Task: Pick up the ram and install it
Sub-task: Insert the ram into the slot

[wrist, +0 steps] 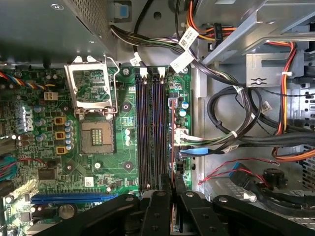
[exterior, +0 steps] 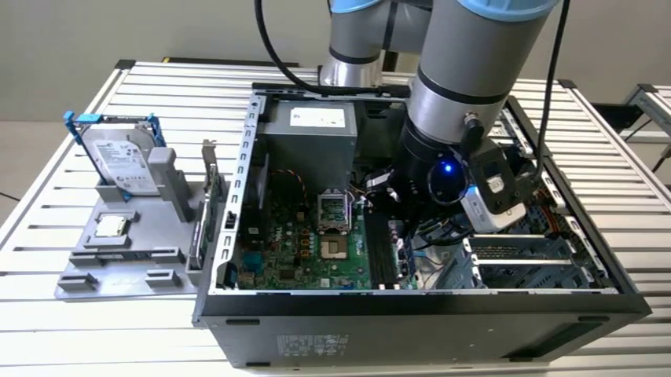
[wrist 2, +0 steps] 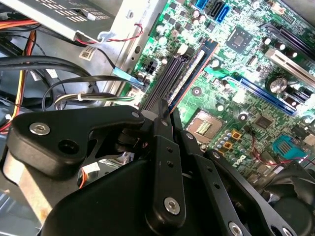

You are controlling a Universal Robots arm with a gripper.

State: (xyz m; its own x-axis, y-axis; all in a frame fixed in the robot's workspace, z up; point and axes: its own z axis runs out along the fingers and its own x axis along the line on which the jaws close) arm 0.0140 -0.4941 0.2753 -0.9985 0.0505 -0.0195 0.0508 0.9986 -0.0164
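Both wrist views show the claw (wrist: 172, 184) clamped on the ram (wrist: 173, 142) edge-on above the slots (wrist: 151, 132).

Hand (wrist 2: 166, 117) pinches ram (wrist 2: 189, 73) edge-on over black slots (wrist 2: 165, 81) of motherboard (wrist 2: 236, 93).

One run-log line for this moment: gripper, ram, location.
gripper: shut on ram | ram: edge-on, over the slots | location: inside open case, above motherboard | hard drive: on rack outside
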